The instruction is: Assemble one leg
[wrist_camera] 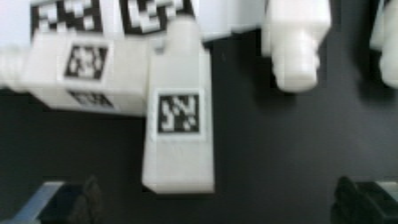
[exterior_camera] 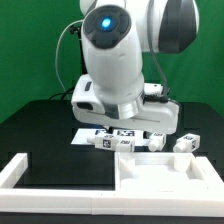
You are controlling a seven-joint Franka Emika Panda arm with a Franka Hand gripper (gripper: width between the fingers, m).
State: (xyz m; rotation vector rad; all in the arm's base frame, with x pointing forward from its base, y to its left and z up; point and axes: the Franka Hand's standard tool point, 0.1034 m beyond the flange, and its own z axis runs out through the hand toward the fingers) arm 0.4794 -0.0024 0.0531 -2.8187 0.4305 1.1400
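In the wrist view a leg [wrist_camera: 180,115], a long white block with a square tag, lies on the black table between and just ahead of my fingertips [wrist_camera: 71,200]. My gripper [wrist_camera: 221,205] is open and empty, with the jaws wide apart on either side of the leg's near end, touching nothing. A second leg [wrist_camera: 80,70] lies against the first one's side, and a third [wrist_camera: 294,45] lies apart from it. In the exterior view several legs [exterior_camera: 124,145] lie in a row under the arm's hand [exterior_camera: 120,105], and the fingers are hidden by the arm.
The marker board [exterior_camera: 100,132] lies just behind the legs, and its tags show in the wrist view [wrist_camera: 157,12]. A large white tray-like piece [exterior_camera: 160,175] lies in front at the exterior view's right. A white angled rim piece [exterior_camera: 20,172] lies at its left.
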